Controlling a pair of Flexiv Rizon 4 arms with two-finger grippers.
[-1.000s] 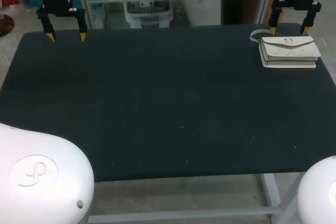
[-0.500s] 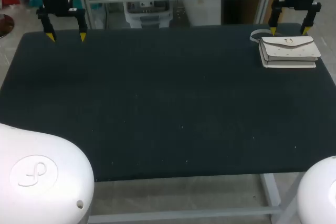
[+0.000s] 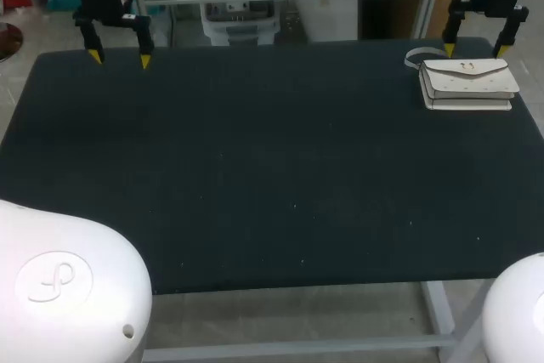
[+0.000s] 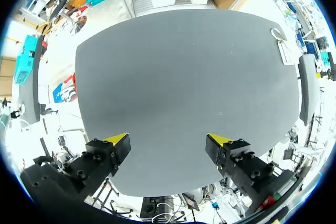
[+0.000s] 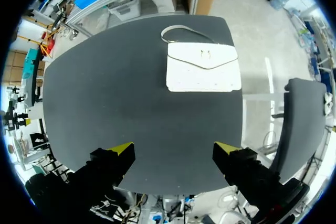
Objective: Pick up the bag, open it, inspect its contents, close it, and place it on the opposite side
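- The pick-up step is judged not yet begun: the white flap bag (image 3: 468, 82) is seen lying closed at the upper right of the black table (image 3: 255, 176), with its strap (image 3: 413, 58) looped at its left end.
- The left gripper (image 3: 120, 59) is held at the upper left, fingers spread and empty.
- The right gripper (image 3: 475, 49) is held just behind the bag, fingers spread, nothing gripped.
- A descent by the right gripper onto the bag is probably called for next.

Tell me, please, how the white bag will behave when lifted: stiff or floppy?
The white bag looks flat with crisp edges, so it probably keeps its shape. Its thin strap lies loose beside it and will likely dangle.
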